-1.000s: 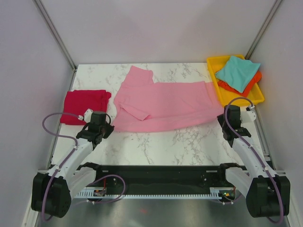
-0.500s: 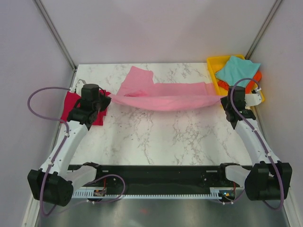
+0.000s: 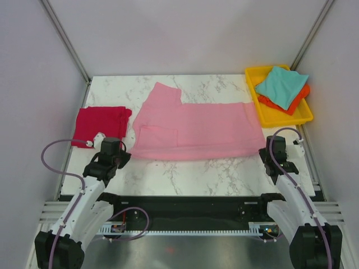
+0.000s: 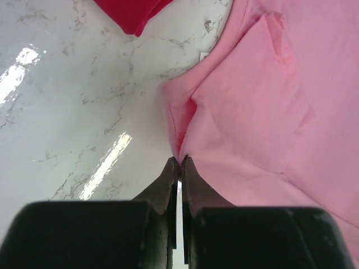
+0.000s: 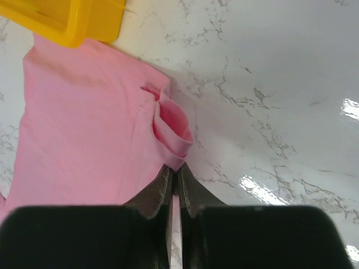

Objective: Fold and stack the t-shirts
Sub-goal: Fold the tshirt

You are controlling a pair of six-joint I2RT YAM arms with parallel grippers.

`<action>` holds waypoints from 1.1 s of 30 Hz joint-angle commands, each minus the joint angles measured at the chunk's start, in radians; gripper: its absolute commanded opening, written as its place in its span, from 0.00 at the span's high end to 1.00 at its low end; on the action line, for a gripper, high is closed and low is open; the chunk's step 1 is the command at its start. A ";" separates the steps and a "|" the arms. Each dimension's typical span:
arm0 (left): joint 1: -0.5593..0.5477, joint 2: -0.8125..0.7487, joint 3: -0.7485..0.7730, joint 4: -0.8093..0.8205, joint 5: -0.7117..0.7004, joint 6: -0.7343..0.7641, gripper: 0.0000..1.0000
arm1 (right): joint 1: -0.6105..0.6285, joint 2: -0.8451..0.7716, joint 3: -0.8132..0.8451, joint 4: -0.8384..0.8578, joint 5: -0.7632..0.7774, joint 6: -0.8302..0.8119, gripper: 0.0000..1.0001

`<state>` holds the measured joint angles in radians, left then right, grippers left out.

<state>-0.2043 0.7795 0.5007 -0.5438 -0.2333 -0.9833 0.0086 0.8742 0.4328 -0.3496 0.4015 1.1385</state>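
The light pink t-shirt [image 3: 193,126] lies mostly spread across the middle of the marble table. My left gripper [image 3: 124,155] is shut on its near left corner, which shows pinched in the left wrist view [image 4: 180,158]. My right gripper [image 3: 262,153] is shut on its near right corner [image 5: 175,166]. The crimson red t-shirt [image 3: 100,125] lies folded at the left; a corner of it shows in the left wrist view [image 4: 132,12]. The teal t-shirt [image 3: 280,85] lies on the orange t-shirt [image 3: 300,96] in the yellow tray [image 3: 279,115].
The yellow tray stands at the back right corner; its near corner shows in the right wrist view [image 5: 61,19]. Walls close in the table on the left, back and right. Bare marble [image 3: 196,171] lies between the pink shirt and the near edge.
Both grippers have pulled back toward the near edge with the pink shirt's corners. The shirt, lifted and stretched in the air half a second ago, now lies mostly on the table, its near edge still held up by both grippers.
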 commanded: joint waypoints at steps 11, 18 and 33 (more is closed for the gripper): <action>0.005 -0.253 -0.079 -0.062 -0.043 -0.003 0.10 | -0.004 -0.402 -0.051 -0.150 0.030 -0.058 0.24; 0.005 -0.125 0.042 0.155 0.127 0.194 0.09 | -0.004 -0.096 0.217 -0.006 -0.134 -0.325 0.27; 0.005 0.743 0.738 0.367 0.269 0.236 0.07 | 0.090 0.688 0.737 0.169 -0.133 -0.640 0.44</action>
<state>-0.2031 1.4261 1.1194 -0.2256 0.0368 -0.7818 0.0715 1.4979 1.0580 -0.2565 0.2012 0.5812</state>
